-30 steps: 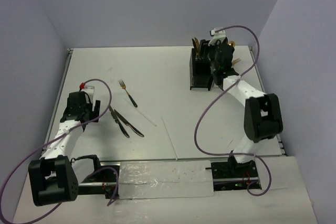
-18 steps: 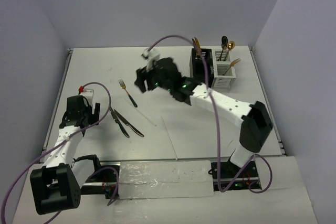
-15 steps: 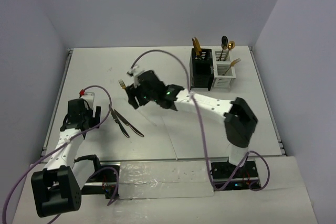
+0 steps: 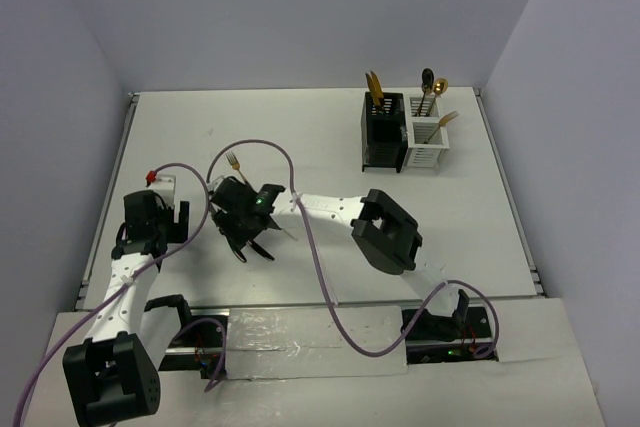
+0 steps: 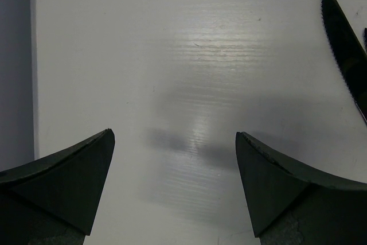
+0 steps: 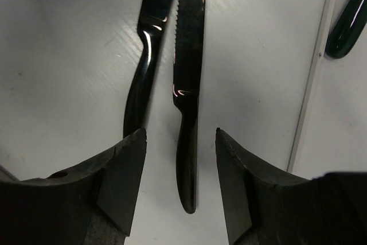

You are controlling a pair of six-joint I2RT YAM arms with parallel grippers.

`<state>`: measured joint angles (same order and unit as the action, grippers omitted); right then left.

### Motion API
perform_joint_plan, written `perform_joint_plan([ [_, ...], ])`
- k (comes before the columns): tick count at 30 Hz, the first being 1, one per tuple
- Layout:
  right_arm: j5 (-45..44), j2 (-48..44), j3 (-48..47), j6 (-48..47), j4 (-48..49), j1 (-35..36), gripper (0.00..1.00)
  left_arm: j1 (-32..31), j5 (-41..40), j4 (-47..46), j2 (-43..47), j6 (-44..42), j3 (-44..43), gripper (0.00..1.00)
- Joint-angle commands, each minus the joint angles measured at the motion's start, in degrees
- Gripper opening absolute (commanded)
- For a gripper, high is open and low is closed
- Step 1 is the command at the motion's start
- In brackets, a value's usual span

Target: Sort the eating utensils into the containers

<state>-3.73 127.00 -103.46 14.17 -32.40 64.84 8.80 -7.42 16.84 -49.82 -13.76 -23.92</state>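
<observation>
Black, gold and white pieces on a white table (image 4: 330, 137).
In the right wrist view, the right knife (image 6: 189, 73) and left knife (image 6: 144, 67) at centre are glossy black, the stick (image 6: 312, 84) on the right is white, and the handle (image 6: 347, 27) at upper right is dark green-black. In the top view, the fork (image 4: 233, 159) left of centre is gold. At upper right stand a slotted black caddy (image 4: 381, 142) and a slotted white caddy (image 4: 424, 145), which hold gold and black utensils (image 4: 374, 87). The cables (image 4: 250, 144) are purple.

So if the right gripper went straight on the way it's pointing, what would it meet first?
Probably the slim all-black serrated knife, its handle lined up between the open fingers of the right gripper, white table beneath; depth is unclear.
</observation>
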Motion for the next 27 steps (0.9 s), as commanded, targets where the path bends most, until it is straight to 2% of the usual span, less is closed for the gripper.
perform_joint_plan([
  [1,-1.20,2.63,-3.32,1.38,-4.33,-0.41,0.58,0.52,1.27,-1.90,0.34,0.40,-0.60,0.97],
  [5,-1.28,5.18,-4.64,1.56,-5.83,0.02,0.55,0.61,1.36,-1.90,0.69,0.40,-0.51,0.97],
  [8,-2.77,6.42,-4.39,2.44,-7.15,0.29,0.46,0.52,1.27,-1.90,0.69,0.40,-0.51,0.97],
  [12,-3.13,4.58,-0.44,3.49,-5.92,0.20,0.22,0.52,1.27,-1.90,0.78,0.40,-0.51,0.97],
  [13,-3.04,4.05,0.44,3.49,-5.22,0.20,0.14,0.61,1.18,-2.07,0.78,0.40,-0.51,0.97],
  [15,-2.87,2.13,3.43,3.93,-4.34,0.29,0.06,0.61,1.27,-1.99,0.95,0.40,-0.42,0.97],
  [18,-2.78,-2.00,9.31,4.89,-2.85,0.38,0.00,0.69,1.44,-1.99,1.04,0.40,-0.51,0.97],
  [21,-1.90,-7.18,19.05,5.86,-0.04,0.99,0.00,0.69,1.53,-1.90,1.04,0.31,-0.51,0.97],
  [25,-0.85,-13.08,28.03,7.44,-1.34,2.57,0.00,0.69,1.71,-1.81,1.22,0.31,-0.51,0.97],
  [27,0.20,-15.55,31.02,8.24,-2.22,3.19,0.06,0.69,1.79,-1.81,1.39,0.31,-0.51,0.97],
])
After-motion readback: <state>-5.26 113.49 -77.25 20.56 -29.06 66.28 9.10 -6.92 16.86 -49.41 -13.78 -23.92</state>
